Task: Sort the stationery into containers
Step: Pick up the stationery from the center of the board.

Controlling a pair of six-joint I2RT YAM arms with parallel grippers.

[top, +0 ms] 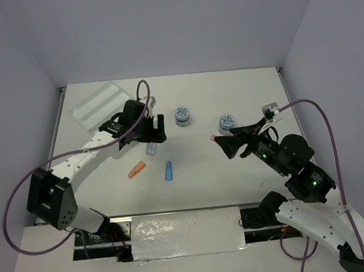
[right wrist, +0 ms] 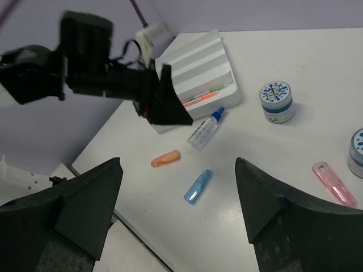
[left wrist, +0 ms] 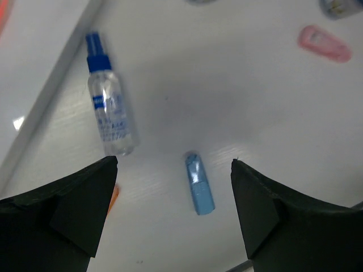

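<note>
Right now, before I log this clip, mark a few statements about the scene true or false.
1. The bottle lies on the table, outside the tray. True.
2. The left gripper holds the blue cap. False: its jaws are open and empty, and the cap lies on the table.
3. Pens lie in the tray. True.
4. Both pots sit in the tray. False: they stand on the table.
5. The right gripper is open. True.

Bright, even light — slight wrist blur
</note>
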